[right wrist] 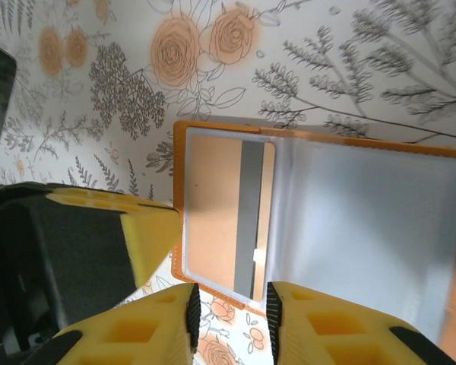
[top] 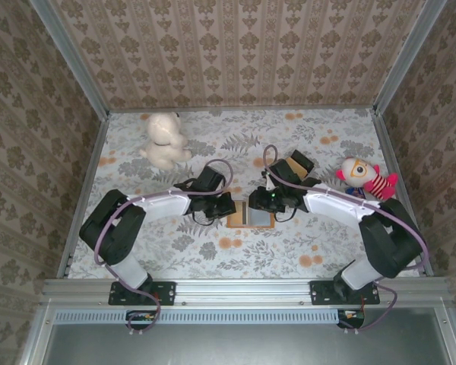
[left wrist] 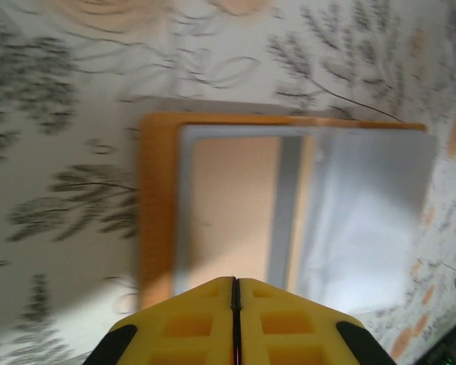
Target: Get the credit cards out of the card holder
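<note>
The card holder (top: pixel 251 215) lies open and flat on the floral tablecloth between the two arms, with an orange-tan rim (left wrist: pixel 158 205) and blue-grey pocket pages (right wrist: pixel 365 220). Through its left pocket shows one credit card (right wrist: pixel 213 213), its face pale tan with a grey stripe. My left gripper (left wrist: pixel 234 281) is shut, its yellow fingertips pressed together with nothing between them, right at the holder's left edge. My right gripper (right wrist: pixel 229 312) stands open over the holder's edge, and only tablecloth shows in the gap. The left gripper's yellow finger (right wrist: pixel 137 228) sits just beside the holder's left rim.
A white plush animal (top: pixel 164 141) lies at the back left. A brown dark-topped block (top: pixel 296 166) stands just behind the right gripper. A doll in red stripes (top: pixel 365 179) lies at the right. Metal rails edge the table.
</note>
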Action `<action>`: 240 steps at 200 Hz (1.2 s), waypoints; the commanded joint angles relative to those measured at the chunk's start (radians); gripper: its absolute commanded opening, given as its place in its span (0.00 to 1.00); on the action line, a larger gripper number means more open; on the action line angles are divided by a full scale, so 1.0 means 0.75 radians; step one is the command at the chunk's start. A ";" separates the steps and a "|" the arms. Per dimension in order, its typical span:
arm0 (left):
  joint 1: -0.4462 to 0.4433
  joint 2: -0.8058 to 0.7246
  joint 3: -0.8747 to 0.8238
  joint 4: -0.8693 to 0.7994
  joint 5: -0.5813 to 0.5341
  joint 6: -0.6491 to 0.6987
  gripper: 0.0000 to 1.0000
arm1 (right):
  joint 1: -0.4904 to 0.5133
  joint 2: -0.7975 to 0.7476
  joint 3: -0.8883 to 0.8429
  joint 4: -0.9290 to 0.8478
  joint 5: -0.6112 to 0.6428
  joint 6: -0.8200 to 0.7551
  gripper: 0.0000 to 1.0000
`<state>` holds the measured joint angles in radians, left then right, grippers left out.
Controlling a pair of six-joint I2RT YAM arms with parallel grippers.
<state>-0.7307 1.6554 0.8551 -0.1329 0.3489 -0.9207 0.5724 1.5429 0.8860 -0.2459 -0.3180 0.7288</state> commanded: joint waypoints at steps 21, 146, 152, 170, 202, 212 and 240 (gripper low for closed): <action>0.009 0.007 0.016 -0.016 -0.026 0.008 0.07 | 0.006 0.148 0.033 0.097 -0.126 0.002 0.26; 0.016 0.078 0.022 -0.024 -0.036 0.001 0.07 | 0.004 0.305 0.073 0.084 -0.089 -0.023 0.23; 0.015 0.081 0.021 -0.023 -0.034 0.000 0.07 | 0.004 0.303 0.069 0.081 -0.078 -0.024 0.23; 0.016 0.088 0.020 -0.025 -0.032 0.001 0.07 | 0.004 0.309 0.070 0.070 -0.076 -0.032 0.22; 0.014 0.090 0.011 -0.029 -0.036 -0.003 0.06 | 0.004 0.324 0.073 0.084 -0.106 -0.033 0.20; 0.014 0.092 0.006 -0.029 -0.036 -0.002 0.06 | 0.004 0.326 0.070 0.108 -0.128 -0.032 0.20; 0.014 0.089 -0.003 -0.030 -0.037 -0.002 0.05 | 0.004 0.329 0.060 0.158 -0.175 -0.021 0.15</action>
<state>-0.7238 1.7073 0.8745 -0.1467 0.3279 -0.9192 0.5724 1.7702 0.9306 -0.1608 -0.4088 0.7109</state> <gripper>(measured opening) 0.064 0.172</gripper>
